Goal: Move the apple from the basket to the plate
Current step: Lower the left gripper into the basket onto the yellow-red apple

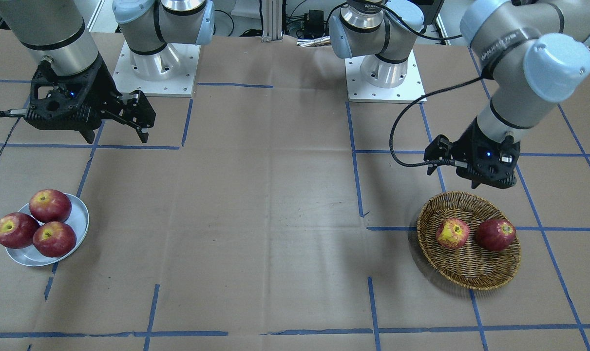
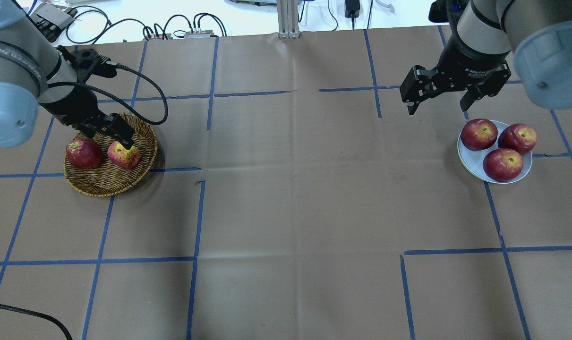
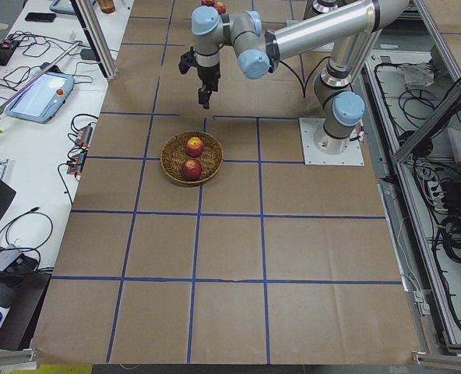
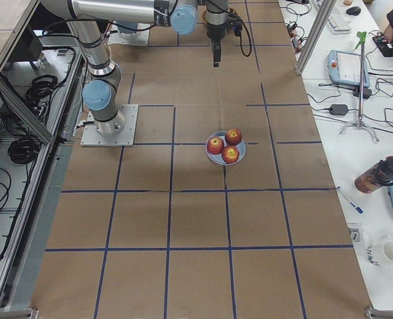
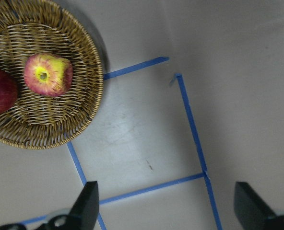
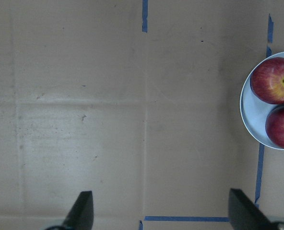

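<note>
The apple (image 2: 123, 155) with yellow streaks lies in the wicker basket (image 2: 101, 182) beside a dark red apple (image 2: 84, 153). It also shows in the front view (image 1: 452, 233) and at the upper left of the left wrist view (image 5: 48, 74). My left gripper (image 2: 107, 136) hangs open and empty above the basket's robot-side rim (image 1: 463, 197), off to the side of the apple. The plate (image 2: 472, 163) holds three red apples. My right gripper (image 2: 439, 104) is open and empty in the air, just beyond the plate on its robot side.
Brown paper with blue tape lines covers the table (image 2: 290, 189). The plate's rim (image 6: 247, 115) shows at the right edge of the right wrist view. The two arm bases (image 1: 158, 73) stand at the table's robot side.
</note>
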Controlling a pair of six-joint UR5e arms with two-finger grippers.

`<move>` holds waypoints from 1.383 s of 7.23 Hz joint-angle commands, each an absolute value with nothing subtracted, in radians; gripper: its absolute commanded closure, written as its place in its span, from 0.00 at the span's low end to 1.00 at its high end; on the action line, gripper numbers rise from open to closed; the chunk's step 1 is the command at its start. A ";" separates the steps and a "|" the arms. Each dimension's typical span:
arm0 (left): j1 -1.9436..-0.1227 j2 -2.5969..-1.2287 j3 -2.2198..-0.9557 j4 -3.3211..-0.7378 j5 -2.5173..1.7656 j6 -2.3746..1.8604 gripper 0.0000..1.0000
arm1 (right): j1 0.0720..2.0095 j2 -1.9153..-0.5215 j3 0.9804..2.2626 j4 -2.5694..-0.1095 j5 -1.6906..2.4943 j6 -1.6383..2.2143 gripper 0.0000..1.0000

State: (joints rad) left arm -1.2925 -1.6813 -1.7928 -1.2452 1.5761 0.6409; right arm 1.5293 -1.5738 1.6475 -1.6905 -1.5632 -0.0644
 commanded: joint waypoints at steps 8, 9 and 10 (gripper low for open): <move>-1.203 -2.012 -1.792 -0.977 1.536 0.810 0.08 | 1.529 -1.574 1.647 -1.689 -1.563 -0.064 0.00; -1.203 -2.017 -1.790 -0.977 1.536 0.807 0.26 | 1.529 -1.574 1.647 -1.689 -1.563 -0.064 0.00; -1.207 -2.017 -1.792 -0.977 1.543 0.805 0.46 | 1.529 -1.574 1.647 -1.690 -1.563 -0.064 0.00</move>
